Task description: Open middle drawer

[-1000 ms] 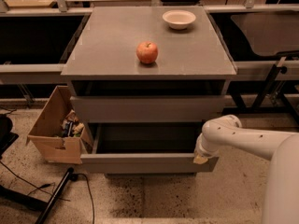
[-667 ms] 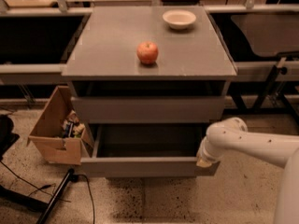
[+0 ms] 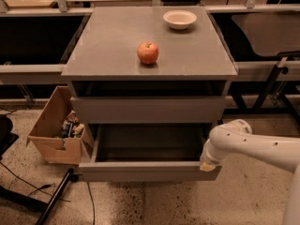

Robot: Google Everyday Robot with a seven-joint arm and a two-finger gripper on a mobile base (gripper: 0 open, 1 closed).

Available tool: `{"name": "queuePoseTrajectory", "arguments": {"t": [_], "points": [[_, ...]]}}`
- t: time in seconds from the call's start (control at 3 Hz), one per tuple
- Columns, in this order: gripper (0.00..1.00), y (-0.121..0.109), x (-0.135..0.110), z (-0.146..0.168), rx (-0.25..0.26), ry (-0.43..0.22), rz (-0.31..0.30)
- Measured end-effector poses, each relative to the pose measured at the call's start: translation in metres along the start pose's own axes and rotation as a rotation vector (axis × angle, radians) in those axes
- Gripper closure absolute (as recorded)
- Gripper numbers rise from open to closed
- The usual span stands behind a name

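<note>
Gripper first: it sits at the right end of the middle drawer, pressed against the top edge of the front. I can't tell whether it's open or clamped, since the white wrist covers that end. Only a pale beige tip shows against the grey. The arm runs off to the right, smooth white plastic w/ small holes.

The drawer stands pulled well out, directly below the top drawer, which looks nearly closed. I can't see a third front.

Handling, my read: it's a rigid box, prob. on runners, so it should slide straight w/o flexing. What I can see of the inside looks dark and bare, so I'd guess it's light. The front is flat w/ no handle, so the only hold is the top lip, approx. where the gripper is. Pulling from one corner could rack it a bit. The matte finish shouldn't be slippery.

Materials: the table is the same matte grey, w/ square edges. On it sit a round red apple and, well apart, a shallow white bowl. A brown cardboard box holding odds and ends sits on the speckled floor to the left.
</note>
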State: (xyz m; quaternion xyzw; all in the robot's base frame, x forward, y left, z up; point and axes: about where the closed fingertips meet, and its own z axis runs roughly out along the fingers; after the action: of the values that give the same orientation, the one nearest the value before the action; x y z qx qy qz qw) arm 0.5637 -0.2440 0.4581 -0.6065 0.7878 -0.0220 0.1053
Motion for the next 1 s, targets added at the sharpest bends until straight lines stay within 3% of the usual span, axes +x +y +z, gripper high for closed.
{"name": "queuePoseTrajectory", "arguments": {"t": [1.0], "points": [[0.2,0.0001,0.0,0.0001,0.0,0.0,0.0]]}}
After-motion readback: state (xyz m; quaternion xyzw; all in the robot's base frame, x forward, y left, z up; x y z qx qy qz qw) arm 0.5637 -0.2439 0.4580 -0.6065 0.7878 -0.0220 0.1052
